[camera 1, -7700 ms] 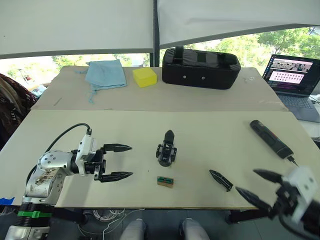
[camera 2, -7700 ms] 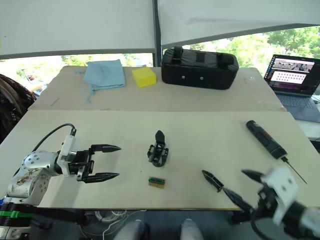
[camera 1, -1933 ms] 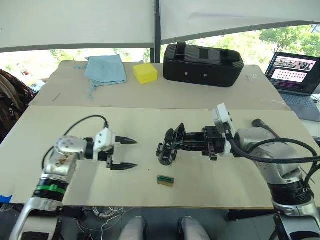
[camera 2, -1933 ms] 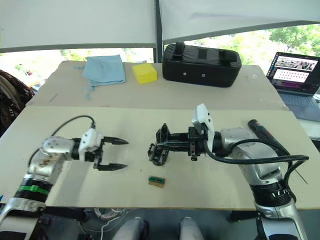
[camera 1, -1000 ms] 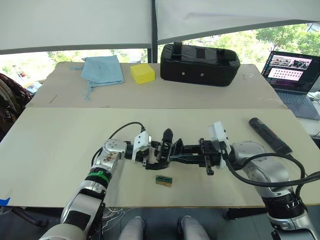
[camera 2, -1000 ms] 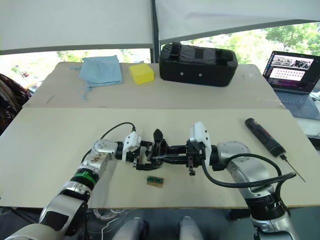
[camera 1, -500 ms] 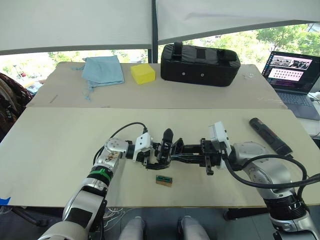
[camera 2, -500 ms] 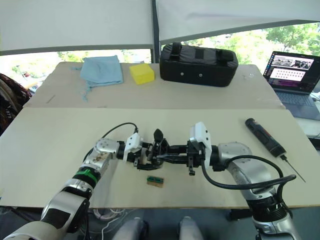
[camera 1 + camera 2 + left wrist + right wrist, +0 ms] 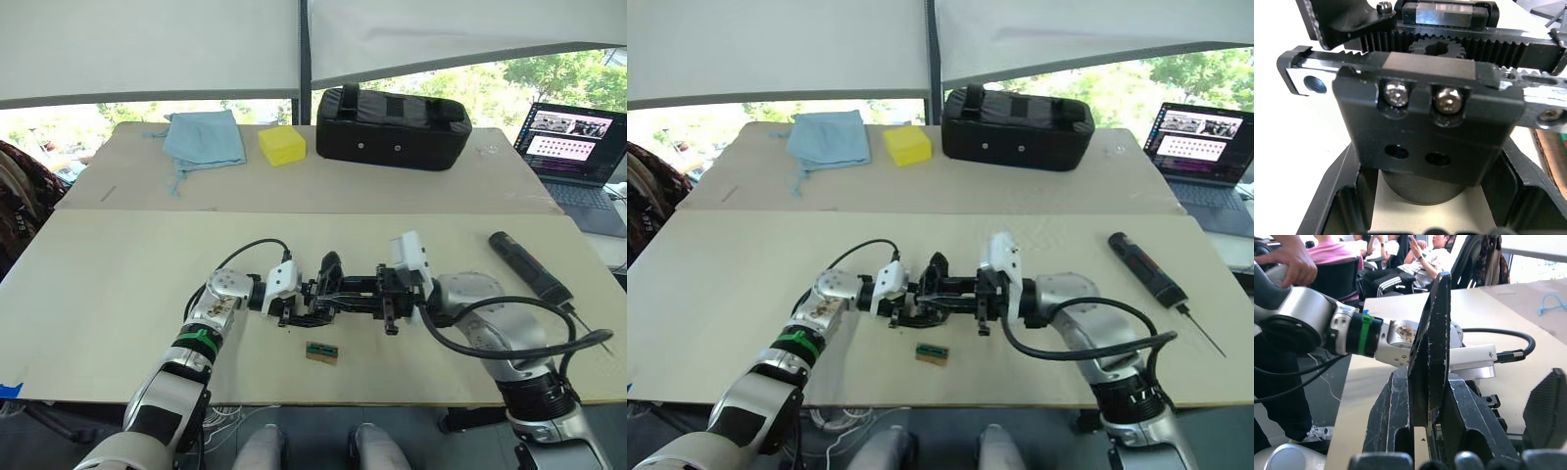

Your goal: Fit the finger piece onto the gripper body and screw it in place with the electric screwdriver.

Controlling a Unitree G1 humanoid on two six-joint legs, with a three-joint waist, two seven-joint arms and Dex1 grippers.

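The finger piece (image 9: 1430, 350) sat clenched in our right gripper (image 9: 338, 291), now close to the gripper body (image 9: 1425, 127) at mid-desk. Our left gripper (image 9: 304, 304) had closed in, fingers grasping that body, so fitting was underway.

The finger piece (image 9: 1431, 347) is held upright, clamped between the two black fingers (image 9: 1396, 416) of the right gripper (image 9: 1426, 423). Behind it the left arm (image 9: 1327, 328), with a green band and a black cable (image 9: 1508, 340), is seen over the pale table (image 9: 1498, 303). A person's hand (image 9: 1290, 259) and seated people (image 9: 1415, 257) are seen beyond.
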